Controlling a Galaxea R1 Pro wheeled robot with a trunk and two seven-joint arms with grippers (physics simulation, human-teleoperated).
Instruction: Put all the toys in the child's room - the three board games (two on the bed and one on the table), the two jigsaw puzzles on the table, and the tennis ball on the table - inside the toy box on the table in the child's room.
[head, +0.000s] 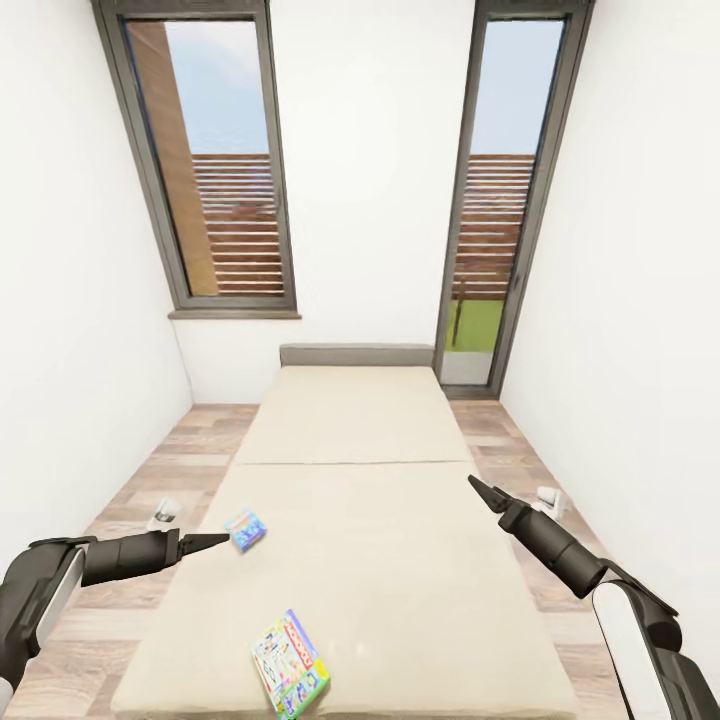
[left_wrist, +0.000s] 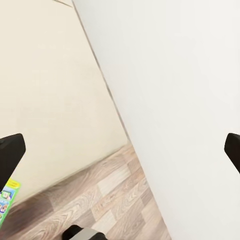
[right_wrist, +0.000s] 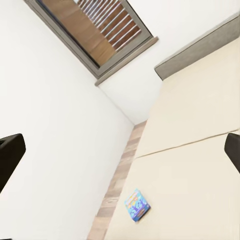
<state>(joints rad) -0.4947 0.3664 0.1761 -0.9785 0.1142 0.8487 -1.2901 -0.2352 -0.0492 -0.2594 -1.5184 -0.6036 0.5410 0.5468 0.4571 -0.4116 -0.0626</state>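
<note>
Beige bed (head: 350, 440) below two tall windows, small blue board game (head: 246, 529) lying near its left edge, white-green board game (head: 290, 664) at its foot, left hand (head: 222, 541) beside the blue game, fingers spread, right hand (head: 478, 488) over the bed's right side, fingers parted, both holding nothing

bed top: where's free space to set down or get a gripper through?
Bed: bare from the headboard to the small blue game, and the whole right half. Tighter at left: left gripper by that game, white-green game at the near edge.
</note>
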